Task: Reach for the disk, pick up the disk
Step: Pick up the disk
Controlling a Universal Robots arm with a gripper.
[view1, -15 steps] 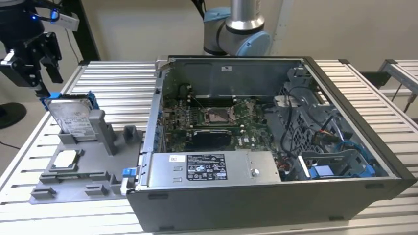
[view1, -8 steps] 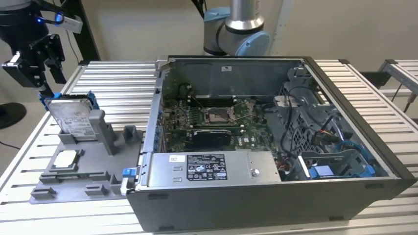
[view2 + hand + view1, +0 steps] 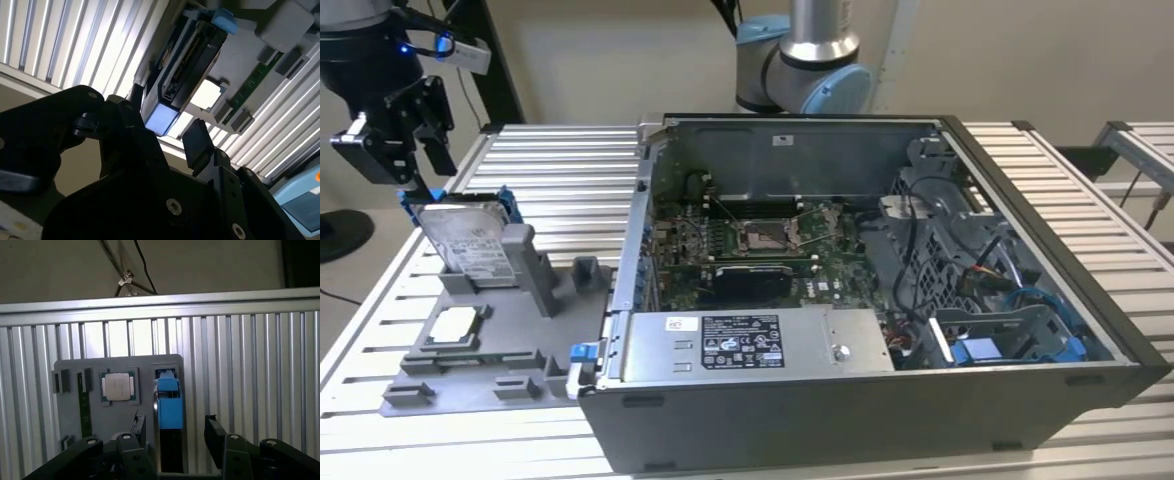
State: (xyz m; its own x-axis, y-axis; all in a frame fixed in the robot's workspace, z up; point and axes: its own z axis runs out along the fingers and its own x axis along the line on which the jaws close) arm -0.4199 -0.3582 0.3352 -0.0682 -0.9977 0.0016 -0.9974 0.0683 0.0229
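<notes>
The pincer [image 3: 416,168] hangs at the upper left of the exterior view, jaws spread, gripping nothing; just beneath it the disk [image 3: 464,245] stands on edge in a grey holder tray [image 3: 520,290] on the slatted desk [image 3: 560,170]; in the first wrist view its blue-railed edge lies between the two fingers [image 3: 214,432], a gap on either side; a processor chip [image 3: 454,325] lies lower in the tray; the open computer case [image 3: 854,420] fills the exterior view's right.

disk [image 3: 464,243] standing in fixture [image 3: 500,375], beside case [image 3: 854,425]
</notes>
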